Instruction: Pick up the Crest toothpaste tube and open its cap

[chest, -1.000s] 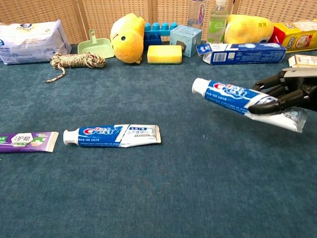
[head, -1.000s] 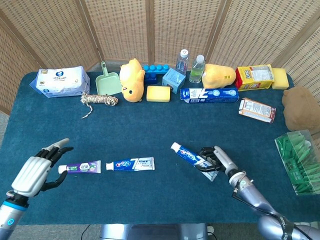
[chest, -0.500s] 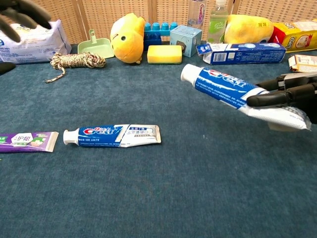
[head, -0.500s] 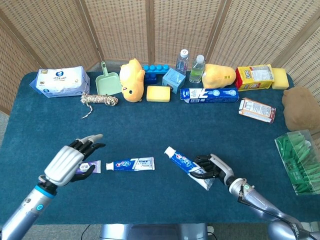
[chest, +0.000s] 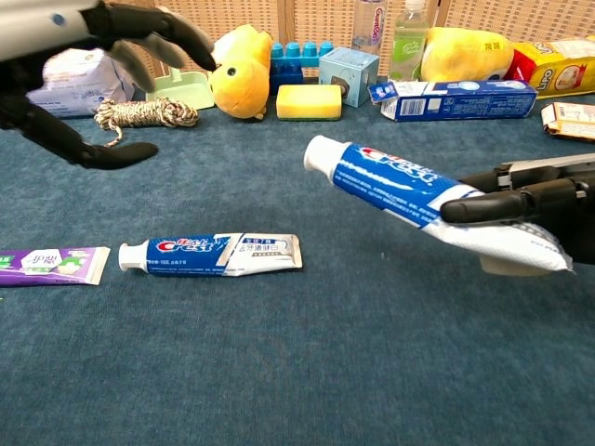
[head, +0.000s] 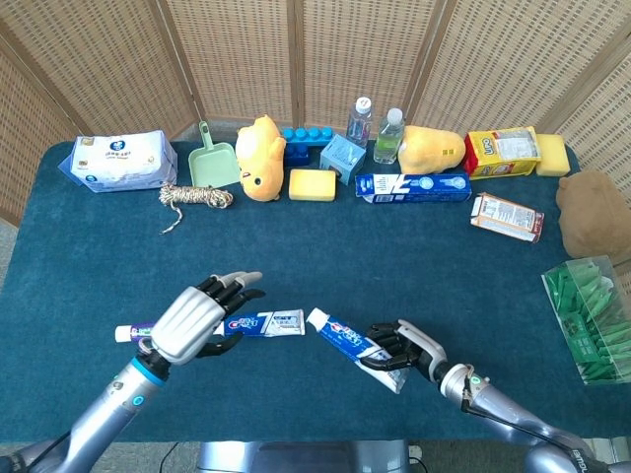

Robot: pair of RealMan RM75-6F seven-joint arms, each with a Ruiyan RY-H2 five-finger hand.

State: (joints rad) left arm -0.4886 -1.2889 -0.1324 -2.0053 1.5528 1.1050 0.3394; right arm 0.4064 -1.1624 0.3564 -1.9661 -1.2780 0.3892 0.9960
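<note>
**tubewatcher:** Chest view has the best angle. The right hand (chest: 535, 200) is wrapped around a Crest toothpaste tube (chest: 423, 200), dark fingers (chest: 483, 206) laid across its back half, and the tube is off the table (chest: 297, 372), tilted, with its white cap (chest: 316, 154) pointing up and to the left. Cap's on, as far as I can see.

**benchrat:** Yep, head view agrees. Same tube (head: 353, 342) sits in that hand (head: 404, 347) near the front edge, cap end aimed toward the left hand (head: 197, 317).

**tubewatcher:** And the left one?

**benchrat:** Holding nothing, fingers spread apart. It hovers above a second Crest tube (head: 264, 322) lying flat, with a purple tube (head: 133, 332) just beside that one. Away from the held tube's cap, not touching.

**tubewatcher:** Back row for the curious: wipes pack (head: 120, 161), green dustpan (head: 212, 163), coil of rope (head: 195, 197), yellow plush (head: 260, 158), yellow sponge (head: 313, 184), blue toothpaste box (head: 412, 186).
</note>
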